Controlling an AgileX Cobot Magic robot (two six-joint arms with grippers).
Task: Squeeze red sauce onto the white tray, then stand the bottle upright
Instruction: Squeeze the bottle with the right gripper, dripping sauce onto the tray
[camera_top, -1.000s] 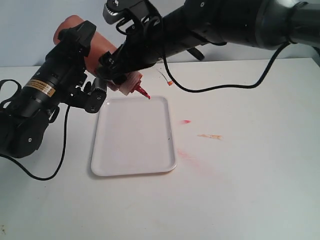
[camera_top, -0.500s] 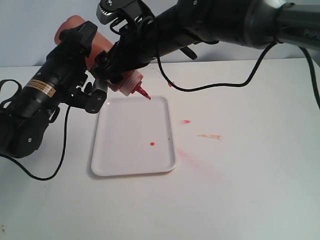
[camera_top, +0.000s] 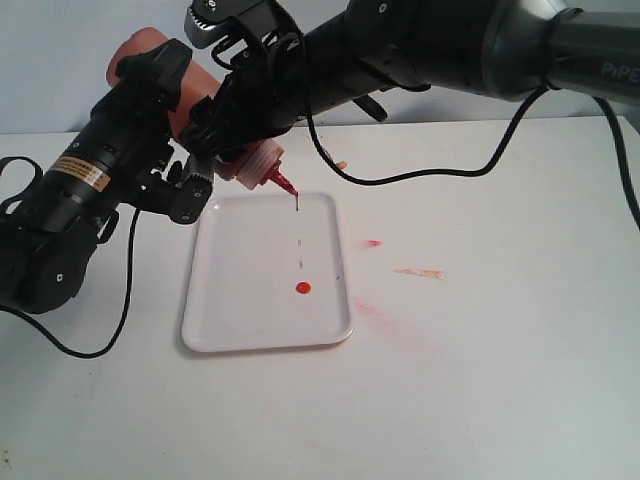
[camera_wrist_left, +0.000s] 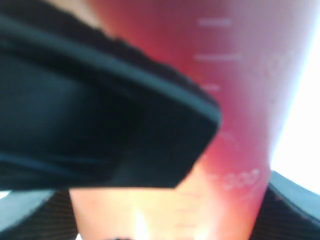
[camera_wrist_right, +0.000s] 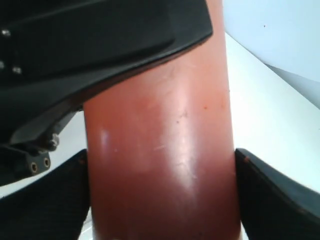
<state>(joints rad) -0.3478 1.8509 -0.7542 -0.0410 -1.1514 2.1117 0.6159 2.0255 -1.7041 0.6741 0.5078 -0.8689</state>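
On the flat white plastic tray (camera_top: 236, 310) a small glossy blob of red sauce (camera_top: 303, 288) is laid, fed by a thin broken stream. Over the far rim, the translucent orange-red squeeze bottle (camera_top: 258, 168) is held tilted, nozzle down, clamped between the left gripper (camera_wrist_left: 165, 210) and the right gripper (camera_wrist_right: 160, 200). Standing it upright is judged not yet done.

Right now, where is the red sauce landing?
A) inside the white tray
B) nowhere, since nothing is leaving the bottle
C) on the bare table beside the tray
A: a thin stream drops from the tilted bottle to a blob of red sauce lying inside the white tray.
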